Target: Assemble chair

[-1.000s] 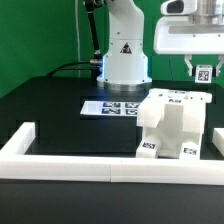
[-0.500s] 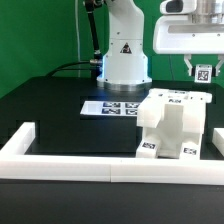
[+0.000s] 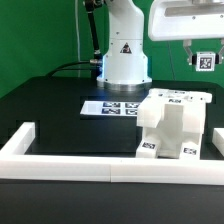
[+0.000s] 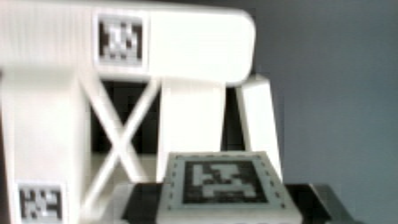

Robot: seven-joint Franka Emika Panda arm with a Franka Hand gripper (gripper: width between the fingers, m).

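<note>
Gripper state: gripper point(image 3: 203, 64) clamped on a small white plastic block point(image 3: 204, 60) that carries a square black-and-white tag; jaws partly apart, set to the width of the block.
Gripper contact: in the wrist view the block point(image 4: 222, 178) sits between the two dark fingers point(image 4: 135, 203), touching both; the gripper point(image 4: 222, 202) touches nothing else.
Arm pose: white wrist housing point(image 3: 185, 20) high at the exterior view's right, gripper pointing straight down; the held block hangs in the air, apart from every other part.
Arm base: white rounded pedestal point(image 3: 124, 55) standing at the rear of the black tabletop point(image 3: 55, 110).
Chair location: white blocky plastic chair body point(image 3: 172, 125) resting on the tabletop at the exterior view's right, below the gripper and apart from it, just behind the long white low border rail point(image 3: 90, 172).
Chair detail: in the wrist view the chair body point(image 4: 169, 60) lies beneath the held block and shows a flat tagged slab and a crossed brace.
Marker board: the marker board point(image 3: 112, 106) lies flat on the tabletop between the pedestal and the chair body.
Cut off: the arm links between pedestal and wrist housing lie outside the exterior view; the wrist housing is cropped by the frame edge.
Hard to make out: the wrist view is blurred, so tag patterns are unreadable; the fingertips are cropped there.
Hidden: the far side of the chair body cannot be seen in either view.
</note>
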